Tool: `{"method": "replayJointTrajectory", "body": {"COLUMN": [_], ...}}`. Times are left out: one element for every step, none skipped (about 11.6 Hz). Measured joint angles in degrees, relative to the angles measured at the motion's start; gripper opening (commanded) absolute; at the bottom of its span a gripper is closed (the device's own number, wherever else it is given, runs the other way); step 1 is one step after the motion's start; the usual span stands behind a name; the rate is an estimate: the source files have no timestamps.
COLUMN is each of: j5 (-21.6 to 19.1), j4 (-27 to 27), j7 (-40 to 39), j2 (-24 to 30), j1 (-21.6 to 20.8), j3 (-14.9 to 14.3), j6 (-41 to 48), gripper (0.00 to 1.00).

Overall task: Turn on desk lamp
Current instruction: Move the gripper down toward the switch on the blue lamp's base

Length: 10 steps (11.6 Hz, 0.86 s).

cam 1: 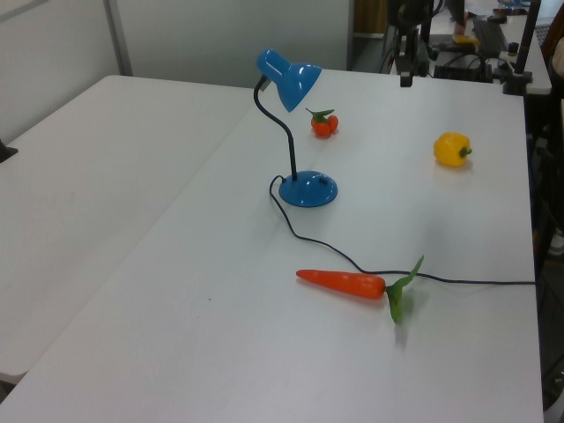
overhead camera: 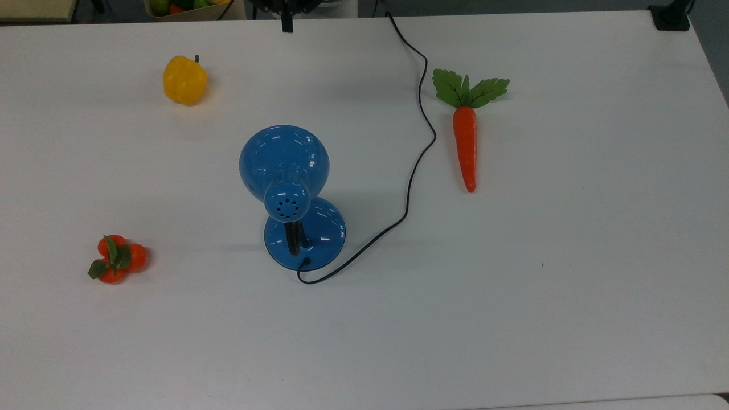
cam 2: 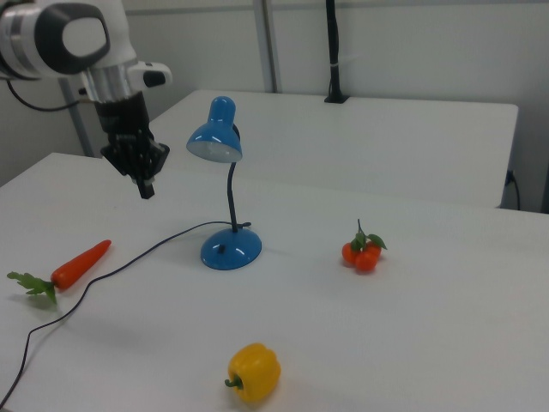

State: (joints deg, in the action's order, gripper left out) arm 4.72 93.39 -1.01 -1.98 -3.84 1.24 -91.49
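The gripper, fingers pressed together, hangs above the table well apart from the desk lamp at its middle. Descending carelessly, it could snag the cord or topple the lamp.

Open white table lay around the desk lamp; its black cord snaked to the far edge beside a carrot, with a yellow pepper and tomatoes well apart on the lamp's other side.
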Motion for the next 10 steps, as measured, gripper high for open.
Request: {"method": "replayJointTrajectory", "body": {"j5": [0.0, 0.0, 0.0, 0.0, 0.0, 0.0, 0.0, 0.0, 0.0, 0.0], "j4": [1.7, 3.3, 4.5, 6.8, 9.1, 10.6, 13.1, 15.1, 16.2, 17.3], "j7": [0.0, 0.0, 0.0, 0.0, 0.0, 0.0, 0.0, 0.0, 0.0, 0.0], "j2": [-0.3, -0.5, -0.7, -0.8, -1.0, -1.2, -1.5, -2.1, -2.6, -3.7], "j1": [0.0, 0.0, 0.1, 0.1, 0.1, 0.2, 0.3, 0.5, 0.7, 0.9], "j3": [0.0, 0.0, -0.1, -0.2, -0.2, -0.3, -0.3, -0.3, -0.3, -0.3], "j6": [-1.9, -3.7, -5.6, -8.9, -12.3, -14.6, -18.4, -21.8, -24.0, -26.8], "gripper": [0.00, 0.00, 0.00, 0.00, 0.00, 0.00, 0.00, 0.00, 0.00, 0.00]}}
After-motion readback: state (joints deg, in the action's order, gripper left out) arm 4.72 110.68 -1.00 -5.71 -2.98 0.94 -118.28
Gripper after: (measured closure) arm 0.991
